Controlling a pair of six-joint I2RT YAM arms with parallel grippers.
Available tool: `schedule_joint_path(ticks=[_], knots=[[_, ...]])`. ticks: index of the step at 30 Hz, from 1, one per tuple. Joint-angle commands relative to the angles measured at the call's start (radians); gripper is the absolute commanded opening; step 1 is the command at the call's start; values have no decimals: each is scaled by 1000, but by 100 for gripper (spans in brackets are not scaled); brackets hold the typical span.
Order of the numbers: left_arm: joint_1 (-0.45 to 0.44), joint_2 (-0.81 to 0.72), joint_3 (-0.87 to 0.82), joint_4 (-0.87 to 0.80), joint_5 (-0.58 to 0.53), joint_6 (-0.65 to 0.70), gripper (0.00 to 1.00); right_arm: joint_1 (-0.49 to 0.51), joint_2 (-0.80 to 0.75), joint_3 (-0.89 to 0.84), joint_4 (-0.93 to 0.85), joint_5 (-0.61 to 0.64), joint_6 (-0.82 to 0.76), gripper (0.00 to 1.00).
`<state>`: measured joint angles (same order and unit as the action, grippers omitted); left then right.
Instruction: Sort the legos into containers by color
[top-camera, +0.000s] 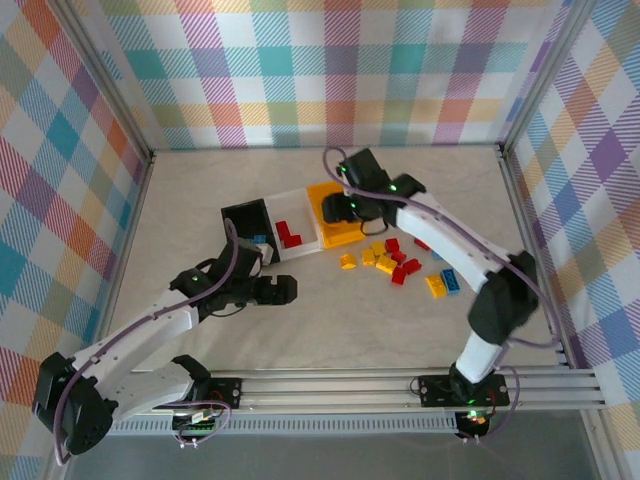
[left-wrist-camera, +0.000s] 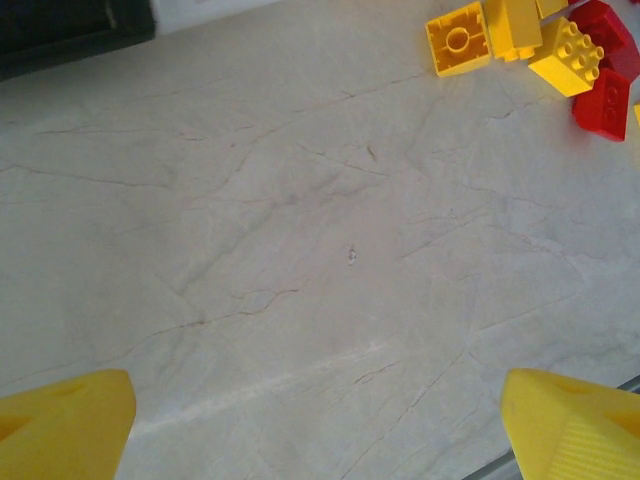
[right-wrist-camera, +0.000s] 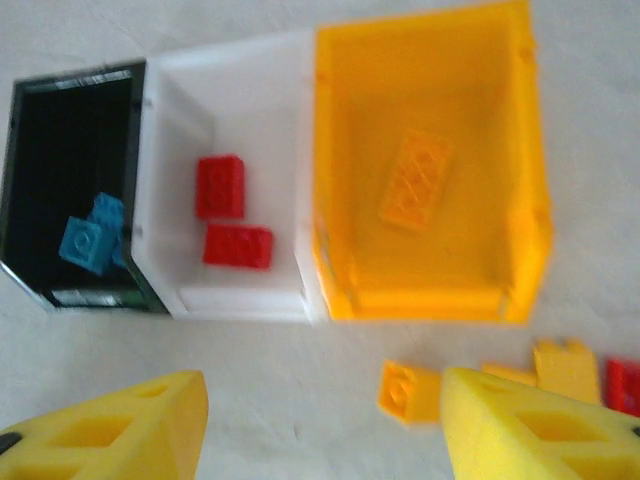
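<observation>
– Legos (top-camera: 410, 266), then: where are they, taking the white container (right-wrist-camera: 250, 110) as the mark?
– Left of it and touching it, the black container (right-wrist-camera: 75, 85) has blue bricks (right-wrist-camera: 92, 240) inside. The white one itself holds red bricks (right-wrist-camera: 220, 187). On its right, again touching, the yellow container (right-wrist-camera: 480, 120) has one yellow brick (right-wrist-camera: 415, 180) lying flat on its floor. Further right, on the desk (left-wrist-camera: 300, 250), lies a loose unsorted pile of red and yellow, with a blue one at its far edge.
– And the arms?
– The left gripper (top-camera: 283, 290) hovers over bare desk on the near side of the white container, fingers spread wide with nothing between them. The right gripper (right-wrist-camera: 325, 425) hangs above the yellow container, just right of the white one, fingers apart and empty too.
– How will a brick handle?
– Light, hard and stiff, I'd judge, so no fear of crushing. The plastic looks glossy, though, so a brick may slip or skate on the smooth desk if nudged. It's best taken across two flat opposite side walls, low on the body, not over the studs. Several in the pile touch, so an outer one with room for a finger on each side seems wisest.
</observation>
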<state>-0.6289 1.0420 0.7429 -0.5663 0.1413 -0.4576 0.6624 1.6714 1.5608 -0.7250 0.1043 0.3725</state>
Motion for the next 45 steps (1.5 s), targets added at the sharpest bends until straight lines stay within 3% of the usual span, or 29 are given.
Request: schedule_joint_path(ticks=[1,5,9,29,45], knots=[[-9,30,23,69,-3,-27,94,8,-56,-190,-13,-31,20,63],[-9,64,45,87,3,-31,94,39,-73,-343,40,-85,2,63],[-9,58,40,85,2,-40,94,56,-15,-370,72,-77,-6,63],[47,-22,-5,8,3,1,95,57,281,-188,86,64,-21,64],[71,-24,-23,9,22,4,95,53,319,-180,121,112,-26,54]])
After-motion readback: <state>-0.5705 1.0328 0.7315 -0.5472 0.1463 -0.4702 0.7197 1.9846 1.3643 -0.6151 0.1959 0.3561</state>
